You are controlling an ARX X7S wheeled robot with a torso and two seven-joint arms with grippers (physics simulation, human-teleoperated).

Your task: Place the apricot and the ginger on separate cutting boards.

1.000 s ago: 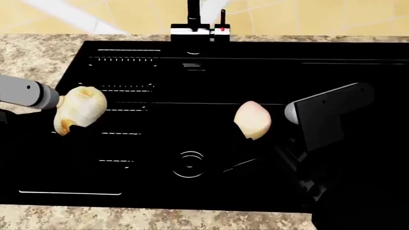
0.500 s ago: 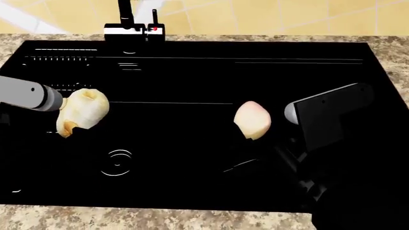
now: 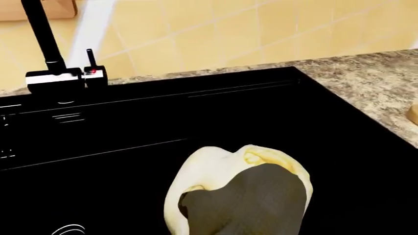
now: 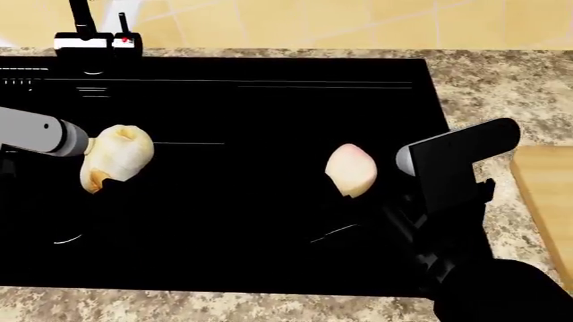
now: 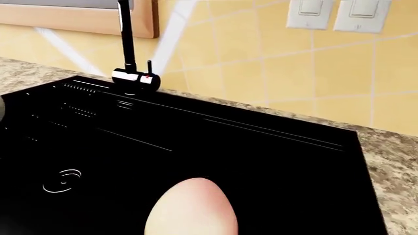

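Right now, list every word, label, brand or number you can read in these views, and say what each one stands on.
None: no readable text in any view.
The faucet carries only a small red dot, not a letter or number.
The wall switch plates are blank.
The ginger, apricot and black sink bear no labels.

A speckled granite counter (image 4: 501, 87) holds a black sink (image 4: 268, 114) with a tap (image 4: 85, 33) behind it. A light wooden board (image 4: 546, 188) lies on its right side.

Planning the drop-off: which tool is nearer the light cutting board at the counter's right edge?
Right. The right tool, holding the apricot, is closer to the light cutting board; the left tool, holding the ginger, is across the sink.
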